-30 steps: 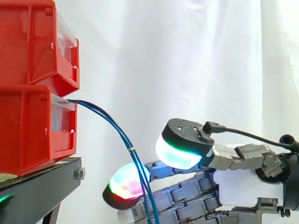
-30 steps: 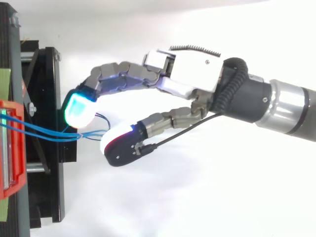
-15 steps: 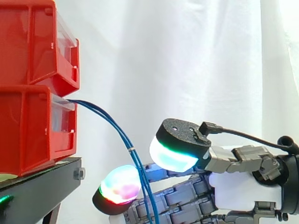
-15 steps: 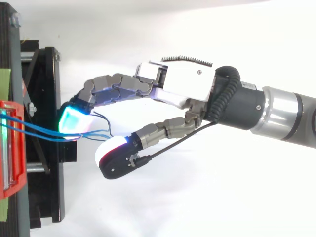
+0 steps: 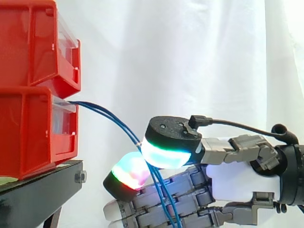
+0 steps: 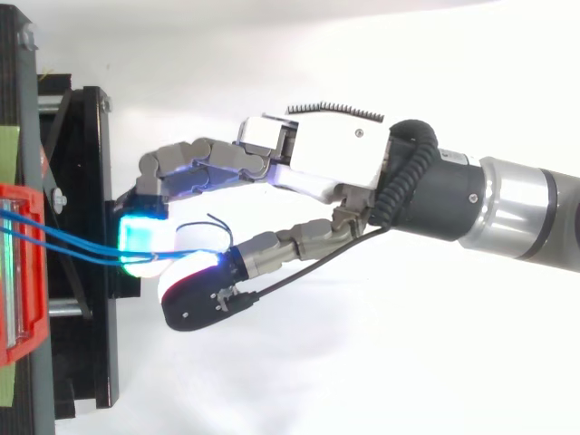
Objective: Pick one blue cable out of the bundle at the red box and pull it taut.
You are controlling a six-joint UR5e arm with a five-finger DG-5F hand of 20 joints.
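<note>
Leftward is where the hand (image 6: 317, 168) has gone since a second ago, closer to the box (image 5: 33, 133), and its thumb has swung in toward the fingers. The gap that stood open around the cables (image 6: 72, 241) is now nearly gone.

Two blue cables leave the lower box's front, arc down and to the right clear of the stand (image 5: 42, 190), and pass between the thumb pad (image 5: 164, 154) and a finger pad (image 5: 130, 172). From above, those two pads press together with the cables between them, so the hand is pinching. Whether it holds one cable or both is hard to tell, since the pads cover the spot. The other fingers lie nearly straight below.

My judgement is that the grasp step is at its close and the pull is not yet begun; the cables hang in a slack curve. The next move calls for a firm pinch kept while the arm draws back to the right, away from the box, until the curve goes straight. If both cables are caught, one would need shedding first.
</note>
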